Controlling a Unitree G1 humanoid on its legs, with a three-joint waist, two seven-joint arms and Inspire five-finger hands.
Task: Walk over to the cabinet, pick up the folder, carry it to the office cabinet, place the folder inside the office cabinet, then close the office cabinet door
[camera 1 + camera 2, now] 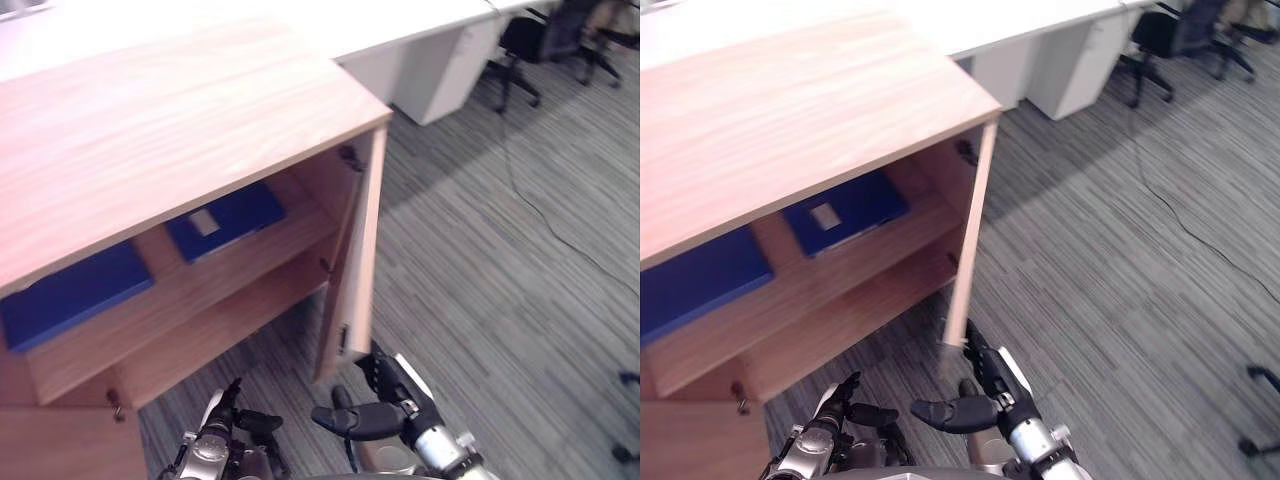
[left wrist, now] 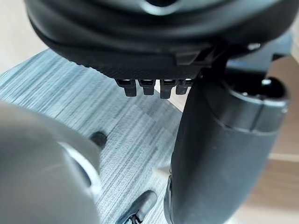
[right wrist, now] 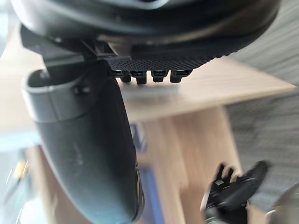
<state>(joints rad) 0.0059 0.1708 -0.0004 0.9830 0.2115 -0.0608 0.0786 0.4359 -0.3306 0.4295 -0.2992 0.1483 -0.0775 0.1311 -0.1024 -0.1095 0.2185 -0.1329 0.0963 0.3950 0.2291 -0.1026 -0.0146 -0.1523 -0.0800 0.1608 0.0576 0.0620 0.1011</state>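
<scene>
Your right robot hand [image 1: 392, 392] is open, with straight fingers and the thumb stuck out sideways, and it sits just beside the bottom corner of the cabinet door [image 1: 352, 260], which stands open (you can't tell if they touch). Your left robot hand [image 1: 245, 415] is low over the grey carpet [image 1: 480, 280], loose and holding nothing. The blue folder with the white label [image 1: 228, 222] lies flat on the top shelf [image 1: 200, 285] inside the wooden office cabinet [image 1: 150, 120], and a second blue folder [image 1: 72, 295] lies near it on the same shelf.
</scene>
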